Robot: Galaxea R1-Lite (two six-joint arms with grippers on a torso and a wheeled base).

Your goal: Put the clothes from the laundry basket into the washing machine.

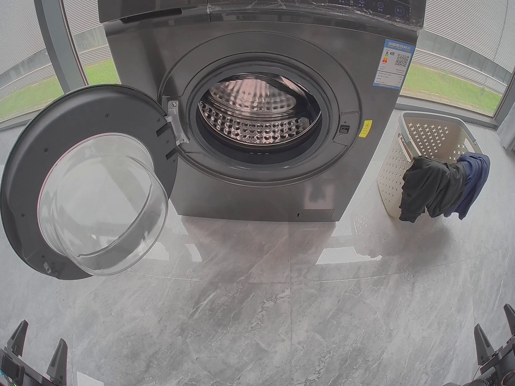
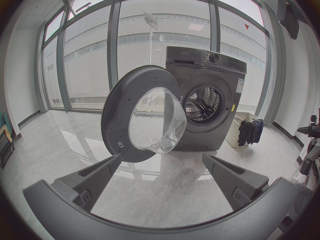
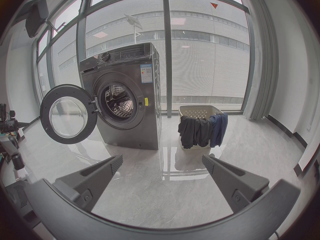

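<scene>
A grey front-loading washing machine [image 1: 257,103] stands ahead, its round door [image 1: 86,183] swung wide to the left and its steel drum [image 1: 257,113] bare inside. To its right sits a cream laundry basket [image 1: 424,135] with dark grey clothes [image 1: 432,186] and a blue garment [image 1: 475,180] draped over its front rim. The basket [image 3: 198,112] and its clothes [image 3: 195,132] lie well beyond my right gripper [image 3: 161,160], which is open and holds nothing. My left gripper [image 2: 161,159] is open too, low and far back from the door [image 2: 143,114].
Glossy grey marble floor [image 1: 257,306] stretches between me and the machine. Tall windows [image 3: 206,50] run behind the machine and the basket, with a curtain [image 3: 263,60] at the right. The open door juts out over the floor on the left.
</scene>
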